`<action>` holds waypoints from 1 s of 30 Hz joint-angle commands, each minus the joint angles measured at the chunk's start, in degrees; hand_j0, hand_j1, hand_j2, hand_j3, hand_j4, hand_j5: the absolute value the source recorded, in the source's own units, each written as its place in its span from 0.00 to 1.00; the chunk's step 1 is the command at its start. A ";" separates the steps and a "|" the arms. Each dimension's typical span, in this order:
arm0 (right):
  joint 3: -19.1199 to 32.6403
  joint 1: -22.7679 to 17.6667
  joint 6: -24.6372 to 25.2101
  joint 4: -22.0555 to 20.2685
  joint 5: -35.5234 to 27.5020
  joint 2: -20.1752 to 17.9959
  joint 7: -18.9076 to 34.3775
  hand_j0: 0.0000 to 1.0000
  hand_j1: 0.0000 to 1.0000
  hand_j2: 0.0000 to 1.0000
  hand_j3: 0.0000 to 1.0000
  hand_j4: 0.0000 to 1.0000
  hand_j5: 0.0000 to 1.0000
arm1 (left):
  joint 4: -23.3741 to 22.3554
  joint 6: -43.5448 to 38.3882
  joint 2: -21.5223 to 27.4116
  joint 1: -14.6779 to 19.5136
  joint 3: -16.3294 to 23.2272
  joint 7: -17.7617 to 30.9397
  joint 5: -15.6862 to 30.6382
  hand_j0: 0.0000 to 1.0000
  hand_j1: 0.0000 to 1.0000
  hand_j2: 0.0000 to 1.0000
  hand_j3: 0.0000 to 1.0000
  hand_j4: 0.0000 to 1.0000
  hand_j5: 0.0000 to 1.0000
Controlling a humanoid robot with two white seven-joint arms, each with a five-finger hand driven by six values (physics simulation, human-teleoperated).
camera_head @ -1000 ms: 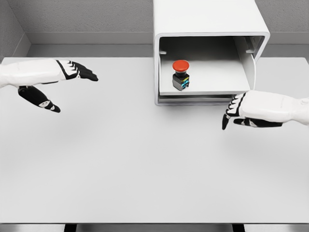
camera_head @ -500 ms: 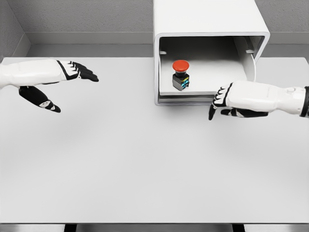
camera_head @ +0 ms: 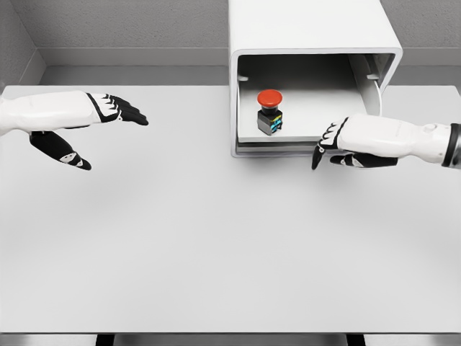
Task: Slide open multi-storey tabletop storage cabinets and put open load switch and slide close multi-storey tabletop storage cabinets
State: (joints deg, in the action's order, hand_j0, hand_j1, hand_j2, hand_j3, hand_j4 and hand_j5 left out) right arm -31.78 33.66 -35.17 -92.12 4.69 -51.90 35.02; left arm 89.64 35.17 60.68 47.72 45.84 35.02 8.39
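A white storage cabinet [camera_head: 310, 29] stands at the table's back, its drawer [camera_head: 302, 146] slid out toward me. Inside on the drawer floor sits the load switch [camera_head: 269, 112], a dark block with a red mushroom button, upright. My right hand [camera_head: 328, 148] hovers at the drawer's front right edge, fingers relaxed and pointing down-left, holding nothing. My left hand [camera_head: 108, 122] floats over the table's left side, far from the cabinet, fingers extended and thumb spread.
The grey table [camera_head: 216, 238] stretches across the view, its front edge near the bottom. Grey walls rise behind the cabinet and at the far left corner.
My right hand has moved left and slightly up, from right of the drawer to its front edge. The left hand has barely shifted. The switch and drawer stay put.
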 commanded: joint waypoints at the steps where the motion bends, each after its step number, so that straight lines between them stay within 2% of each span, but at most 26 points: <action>1: -0.03 0.00 0.17 0.80 -0.12 0.30 -0.02 0.53 0.53 0.53 0.53 0.53 0.53 | 0.01 -0.17 0.06 0.00 -0.05 -0.02 0.39 1.00 1.00 1.00 1.00 1.00 1.00; 8: -1.00 0.97 0.17 1.94 -0.03 1.18 -0.02 0.53 0.53 0.53 0.53 0.53 0.53 | 0.01 -0.17 0.14 0.00 -0.05 -0.02 0.39 1.00 1.00 1.00 1.00 1.00 1.00; 10: -2.58 2.11 0.17 2.82 0.05 1.71 -0.02 0.53 0.53 0.53 0.53 0.53 0.53 | 0.01 -0.17 0.14 0.00 0.04 -0.02 0.39 1.00 1.00 1.00 1.00 1.00 1.00; 23: -2.94 5.01 0.17 7.65 1.64 5.05 -0.02 0.55 0.55 0.55 0.55 0.55 0.55 | -0.08 -0.17 0.14 -0.18 0.04 -0.02 0.31 1.00 1.00 1.00 1.00 1.00 1.00; 30: -5.48 7.12 0.17 9.94 1.81 6.63 -0.02 0.55 0.55 0.55 0.55 0.55 0.55 | -0.25 -0.17 0.06 -0.18 0.04 -0.02 -0.05 1.00 1.00 1.00 1.00 1.00 1.00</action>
State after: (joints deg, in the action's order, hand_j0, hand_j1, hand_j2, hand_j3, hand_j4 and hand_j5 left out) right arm -36.81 40.87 -35.16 -82.83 6.77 -45.65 35.02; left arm 89.48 35.16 60.71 47.55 45.93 35.02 8.06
